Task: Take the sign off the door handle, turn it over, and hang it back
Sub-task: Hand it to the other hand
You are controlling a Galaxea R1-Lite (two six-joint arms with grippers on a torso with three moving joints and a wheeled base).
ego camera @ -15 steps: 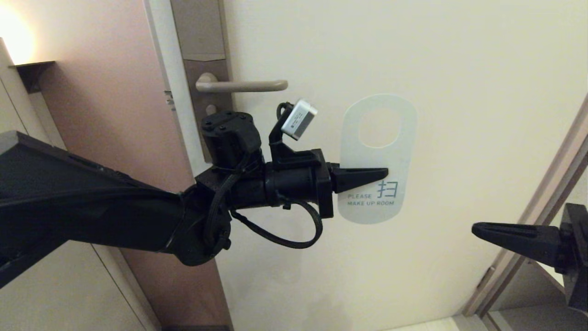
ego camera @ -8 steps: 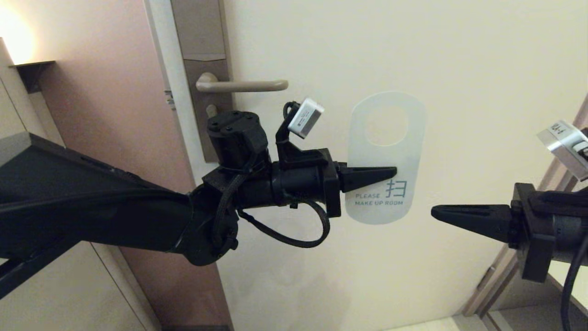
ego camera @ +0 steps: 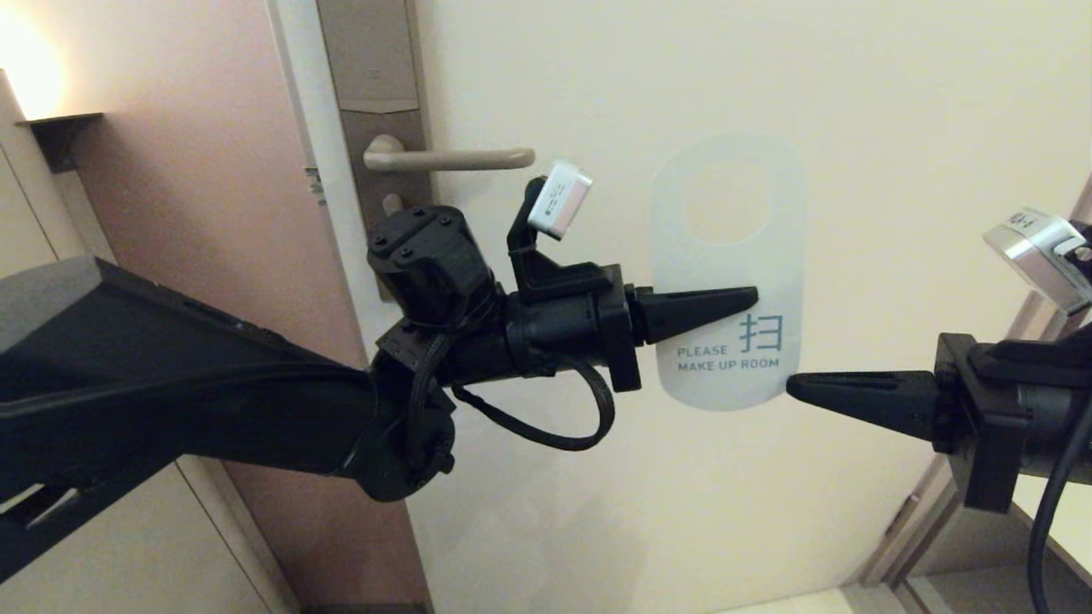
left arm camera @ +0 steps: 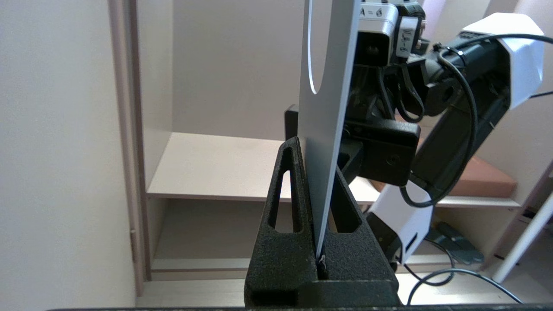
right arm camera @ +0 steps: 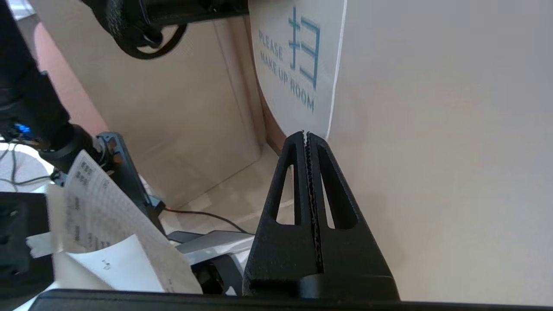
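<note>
Holding the sign point(ego camera: 729, 256) clear of the door handle point(ego camera: 452, 158), your left gripper point(ego camera: 725, 303) clamps it; your right gripper point(ego camera: 802, 388), fingers clenched empty, must part to regrasp for flipping.

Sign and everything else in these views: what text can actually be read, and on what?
"PLEASE MAKE UP ROOM", teal, with one Chinese character "扫": on the sign, held in the left pincer.
Printed sheet in the right wrist view: too blurred to read.
Wrist camera label: unreadable.
</note>
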